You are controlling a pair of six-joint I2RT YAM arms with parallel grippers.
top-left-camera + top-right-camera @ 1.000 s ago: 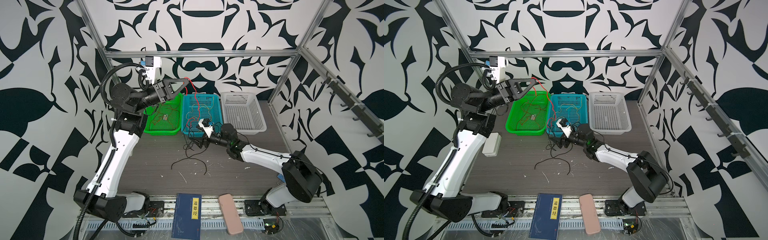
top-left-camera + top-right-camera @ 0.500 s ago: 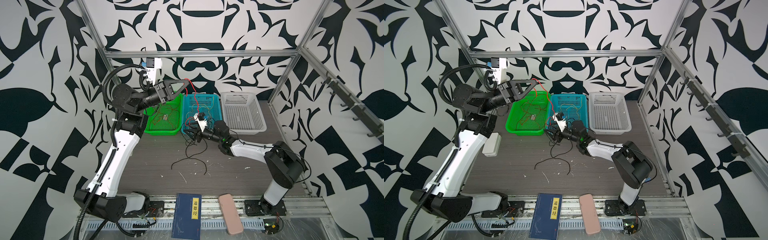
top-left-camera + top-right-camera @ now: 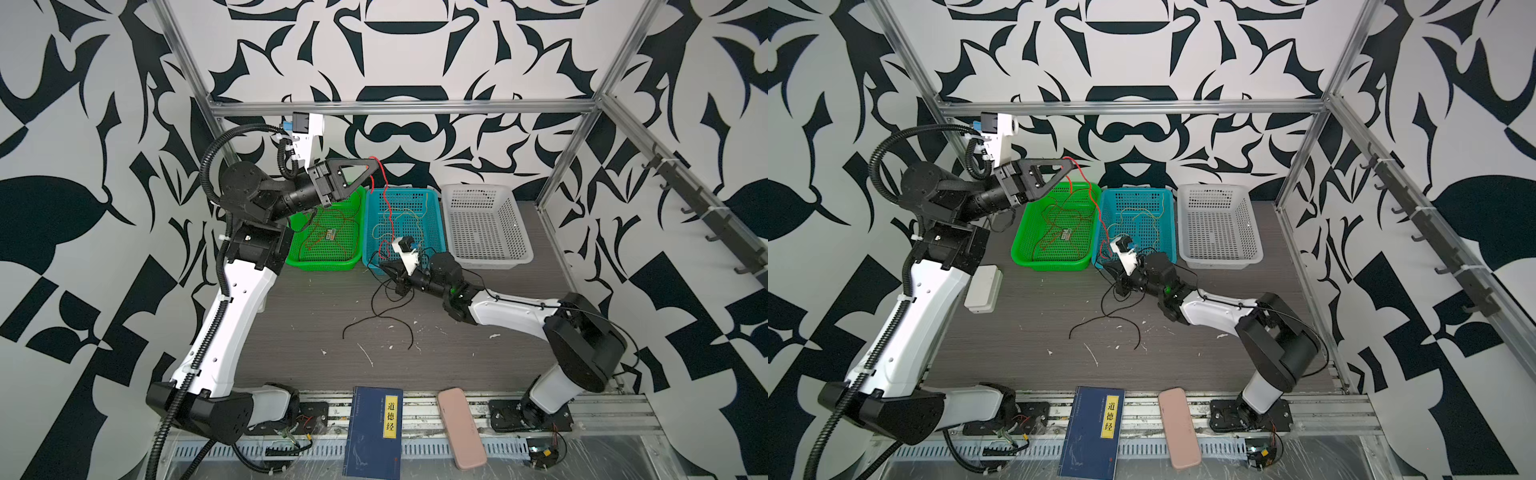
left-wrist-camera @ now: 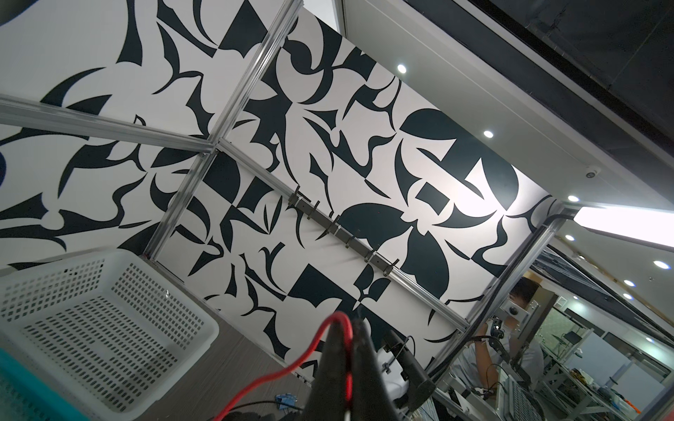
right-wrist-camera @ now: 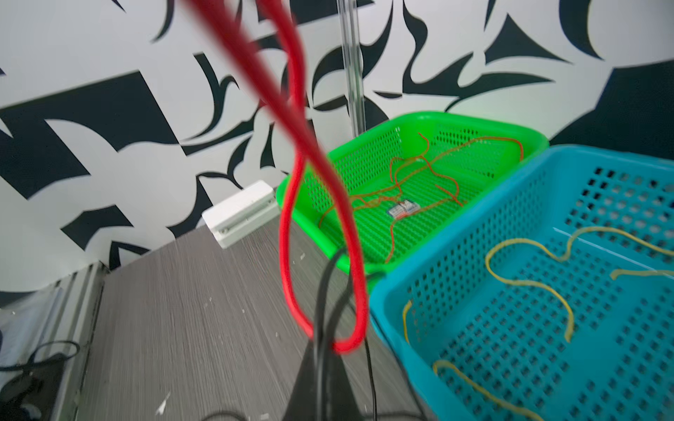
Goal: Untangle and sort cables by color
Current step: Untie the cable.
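Top views both showed a metal rail (image 3: pixel 324 411) along the near edge, with a dark blue hardcover book (image 3: pixel 376 432) and a flat pink case (image 3: pixel 461 428) lying across it. Beyond lay the dark grey wood-grain table (image 3: pixel 291 332), littered with small white scraps (image 3: pixel 365 355), and thin black cables (image 3: pixel 376 319) curled loosely near its middle. A white rectangular box (image 3: pixel 982 289) sat beside the left arm. Farther back three perforated plastic baskets stood side by side. The green basket (image 3: pixel 320 266) held thin red cables (image 3: pixel 328 226) and a small circuit board (image 3: pixel 330 235), the blue basket (image 3: pixel 438 216) held pale yellow cables (image 3: pixel 384 216), and the third was a white basket (image 3: pixel 490 262). Silver aluminium framing (image 3: pixel 395 109) and walls printed with black-and-white shapes (image 3: pixel 395 50) closed the cell. The right gripper (image 3: pixel 385 267) hung low at the blue basket's near wall. In the right wrist view its fingers (image 5: pixel 302 393) were pressed together with a black strand (image 5: pixel 320 302) running out from between them. The bottom loop of a long thin red cable (image 5: pixel 343 346) sat against their tips. That cable ran up over the blue basket to the left gripper (image 3: pixel 376 160), held high above the baskets' far ends. There the fingers were clamped tight on the cable's upper end, which the left wrist view showed pinched between them.
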